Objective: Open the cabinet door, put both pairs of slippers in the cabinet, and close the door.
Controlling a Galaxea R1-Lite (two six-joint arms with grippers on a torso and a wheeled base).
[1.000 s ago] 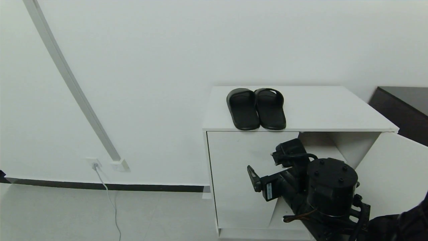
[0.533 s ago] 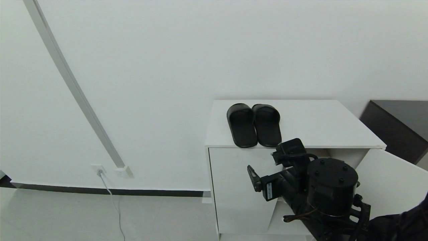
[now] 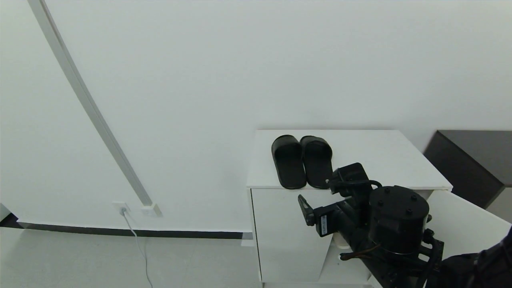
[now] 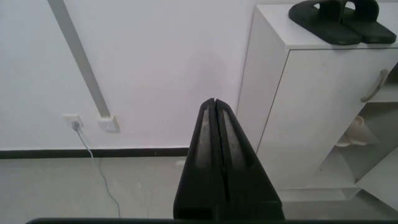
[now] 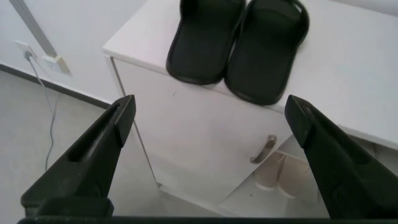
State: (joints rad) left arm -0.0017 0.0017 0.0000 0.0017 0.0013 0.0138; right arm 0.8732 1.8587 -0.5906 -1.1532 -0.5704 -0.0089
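Right end effector spread, facing pair of black rubber slippers at front edge of white cabinet top; left end effector pressed together. Risk: grasping one slipper nudges other off edge.

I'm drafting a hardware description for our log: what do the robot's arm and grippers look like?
The right arm is black, with a round screw-studded joint cap, a small white label, a looped black cable and thin orange wires. Both the left gripper and right gripper have flat, tapered black fingers.
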